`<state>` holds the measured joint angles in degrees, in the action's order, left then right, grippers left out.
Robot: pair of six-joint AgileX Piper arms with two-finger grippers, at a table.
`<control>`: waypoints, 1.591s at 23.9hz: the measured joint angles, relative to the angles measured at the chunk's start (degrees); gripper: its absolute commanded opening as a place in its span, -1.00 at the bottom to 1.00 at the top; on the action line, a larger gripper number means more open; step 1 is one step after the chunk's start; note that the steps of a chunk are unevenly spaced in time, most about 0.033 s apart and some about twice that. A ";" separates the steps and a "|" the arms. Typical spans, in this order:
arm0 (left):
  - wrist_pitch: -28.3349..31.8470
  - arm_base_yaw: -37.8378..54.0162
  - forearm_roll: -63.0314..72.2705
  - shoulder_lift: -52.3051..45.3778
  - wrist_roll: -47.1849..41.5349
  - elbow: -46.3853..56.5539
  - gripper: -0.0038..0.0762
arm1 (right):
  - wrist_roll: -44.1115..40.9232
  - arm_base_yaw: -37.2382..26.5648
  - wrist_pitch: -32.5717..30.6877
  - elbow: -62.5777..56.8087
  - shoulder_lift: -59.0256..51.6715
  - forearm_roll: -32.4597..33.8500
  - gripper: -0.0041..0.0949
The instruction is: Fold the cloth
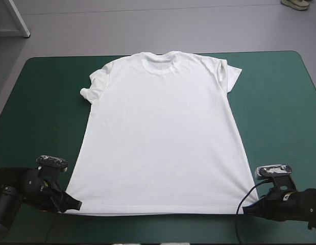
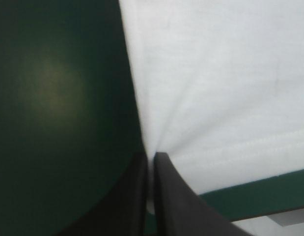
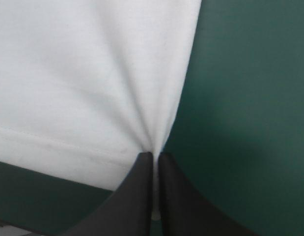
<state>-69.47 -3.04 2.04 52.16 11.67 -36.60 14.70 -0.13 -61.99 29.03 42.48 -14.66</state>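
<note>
Left end effector (image 2: 151, 156) and right end effector (image 3: 155, 155) clamped on near hem corners of T-shirt (image 1: 163, 132), flat on desk (image 1: 285, 112), collar far. Probably straightening the hem. Next: release both corners.

Surface: table (image 1: 280, 102) under a teal-green cover, far corners rounded.
Item on surface: one white short-sleeved T-shirt (image 1: 163, 132), spread flat, roughly central.
Orientation: collar at the far edge, hem along the near edge.
Sleeves: left-side sleeve bunched and curled in; right-side sleeve lies flat.
Hem corners: fabric puckered into fine creases at both.
Cover: bare strips show on either side of the garment.
</note>
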 measured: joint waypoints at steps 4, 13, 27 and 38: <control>-0.17 0.00 2.66 -0.06 1.43 3.06 -0.86 | -0.08 0.00 -1.05 0.00 -0.11 0.07 -0.91; 0.60 0.00 3.83 -0.17 2.20 4.63 -0.85 | -0.08 0.00 -1.12 0.00 -0.53 0.29 -0.50; 16.24 0.00 5.06 -1.71 -1.96 -1.20 0.32 | -0.08 0.00 17.34 6.11 -0.58 -1.10 0.12; 36.62 0.00 8.42 28.10 -6.19 -20.73 0.30 | 2.95 0.00 28.24 13.62 5.92 -4.17 -0.04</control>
<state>-32.84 -3.04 10.46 80.26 5.48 -57.33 17.65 -0.13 -33.75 42.65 48.41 -18.84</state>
